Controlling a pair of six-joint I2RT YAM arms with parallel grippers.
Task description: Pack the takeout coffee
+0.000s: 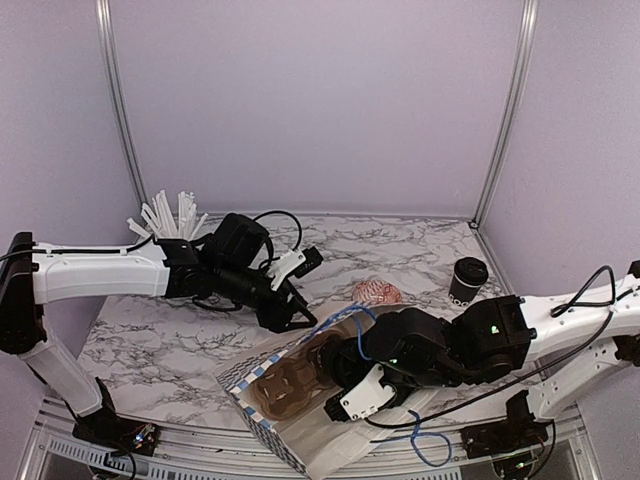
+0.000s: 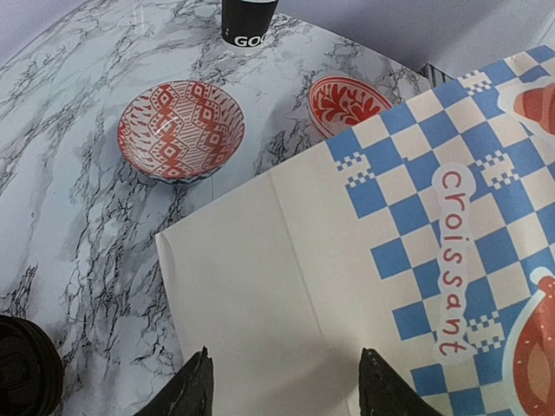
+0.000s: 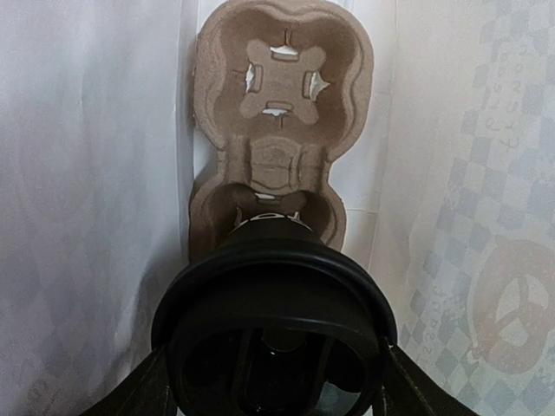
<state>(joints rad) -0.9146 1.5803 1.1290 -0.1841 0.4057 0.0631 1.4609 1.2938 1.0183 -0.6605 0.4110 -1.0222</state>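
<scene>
Lidded cup, clamped in right gripper inside paper bag, hangs over carrier near pocket; left gripper jaws stand apart above bag. Risk: off-centre lowering tilts cup, spilling; second cup sits outside.

The table is white marble veined in grey and black. The paper bag is plain white on one panel and blue-and-white checked on the next, with "Croissant" in red letters and reddish-brown pastry pictures. The larger bowl carries red-and-white diamonds and zigzags, the smaller bowl red leafy sprigs on white. The standing cup is black with white lettering. The cup carrier is dull brown; the lidded cup is black.
</scene>
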